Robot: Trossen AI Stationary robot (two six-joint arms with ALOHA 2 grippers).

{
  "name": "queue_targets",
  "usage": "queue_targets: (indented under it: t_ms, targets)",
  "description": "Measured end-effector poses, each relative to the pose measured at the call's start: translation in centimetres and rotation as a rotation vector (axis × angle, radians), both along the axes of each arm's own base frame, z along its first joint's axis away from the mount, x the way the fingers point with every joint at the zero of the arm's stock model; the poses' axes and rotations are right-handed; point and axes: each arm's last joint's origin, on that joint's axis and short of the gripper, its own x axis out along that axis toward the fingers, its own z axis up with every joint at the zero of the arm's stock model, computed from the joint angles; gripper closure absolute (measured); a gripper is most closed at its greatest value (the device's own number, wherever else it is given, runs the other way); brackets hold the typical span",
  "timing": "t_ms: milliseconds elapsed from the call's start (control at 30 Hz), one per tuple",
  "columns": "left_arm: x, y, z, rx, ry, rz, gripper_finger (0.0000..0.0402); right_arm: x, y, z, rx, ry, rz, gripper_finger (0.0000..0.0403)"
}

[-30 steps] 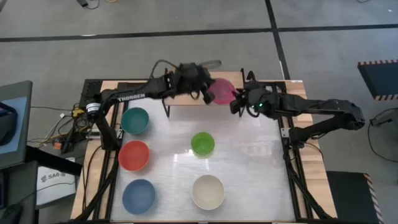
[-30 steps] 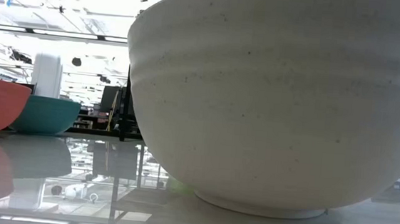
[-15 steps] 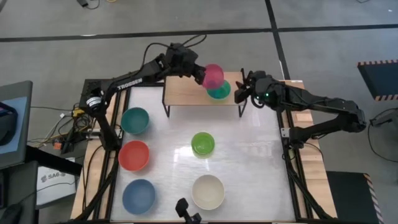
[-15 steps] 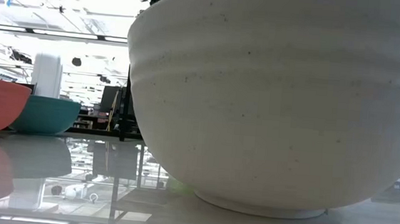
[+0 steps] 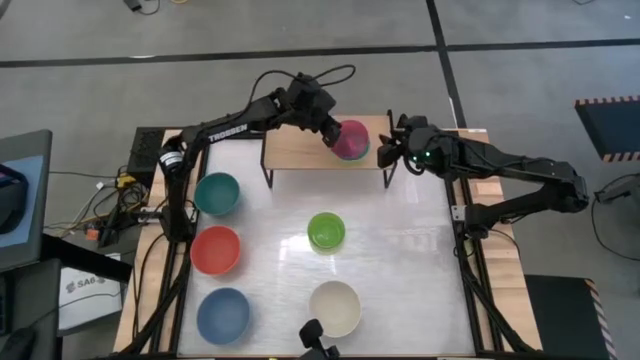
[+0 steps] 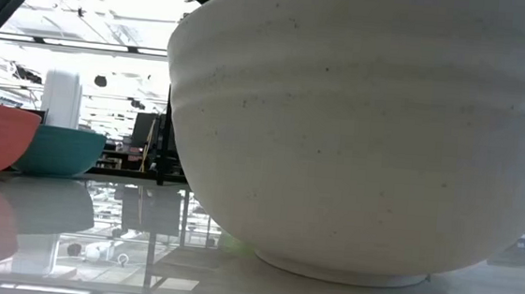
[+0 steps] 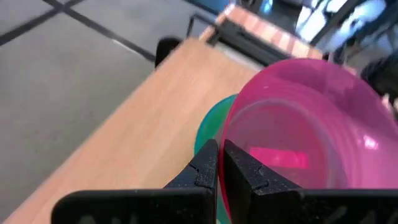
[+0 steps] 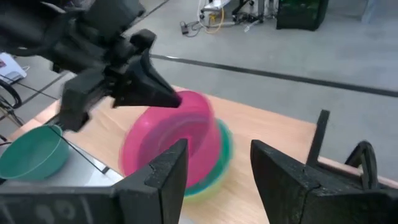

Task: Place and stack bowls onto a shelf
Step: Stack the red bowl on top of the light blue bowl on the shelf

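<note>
Teal bowl (image 5: pixel 217 193): on the desk (image 5: pixel 400 270), far left column, nearest the shelf; in the low view only its side shows, partly behind the red one.
Red bowl (image 5: pixel 215 249): on the desk just below the teal one in the high view; cut off by the edge of the low view.
Blue bowl (image 5: pixel 222 315): at the near left corner of the desk, upright; not seen in the low view.
Left gripper (image 5: pixel 333 137): reaching over the shelf, fingers (image 7: pixel 205 167) pressed together on the rim of the pink bowl (image 5: pixel 351 139).
Shelf (image 5: pixel 295 146): light wood top at the far edge of the desk; its thin black legs show from above.
Pink bowl: tilted, resting on a stack at the right part of the shelf top.
Stack under it: a teal-green bowl (image 7: pixel 211 124) peeks out beneath the pink one; the right wrist view hints at a yellowish rim lower down, blurred; how many bowls lie there cannot be told.
Green bowl (image 5: pixel 325 231): alone mid-desk.
Cream bowl (image 5: pixel 334 307): near edge of the desk; fills most of the low view and hides the shelf there, but an arm shows at the upper left.
Dark object (image 5: pixel 313 335): at the near desk edge beside the cream bowl; too cut off to identify.
Right gripper (image 5: pixel 389 152): just right of the stack, at the shelf's right end, fingers (image 8: pixel 163 174) spread, holding nothing.
</note>
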Motion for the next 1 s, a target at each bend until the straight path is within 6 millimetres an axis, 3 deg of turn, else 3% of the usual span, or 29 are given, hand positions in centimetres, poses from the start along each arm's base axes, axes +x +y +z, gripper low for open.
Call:
queue_targets:
  t_ms: [200, 600, 800, 1000]
  targets:
    - [0.1, -0.1, 0.2, 0.055, 0.003, -0.028, 0.0377, -0.1, 0.0, -0.2, 0.018, 0.009, 0.002, 0.0204]
    - [-1.3, 0.0, 2.1, -0.038, 0.089, -0.029, 0.0242, -0.2, -0.5, -0.2, 0.019, 0.009, -0.022, 0.0204]
    - [-2.4, -1.2, 1.3, -0.108, 0.245, -0.107, 0.0226, -0.6, -0.1, -0.9, 0.063, 0.061, -0.024, 0.0205]
    - [-2.7, -2.5, -0.2, -0.138, 0.348, -0.174, 0.0226, -1.3, 0.8, -2.2, 0.224, 0.145, 0.017, 0.0205]
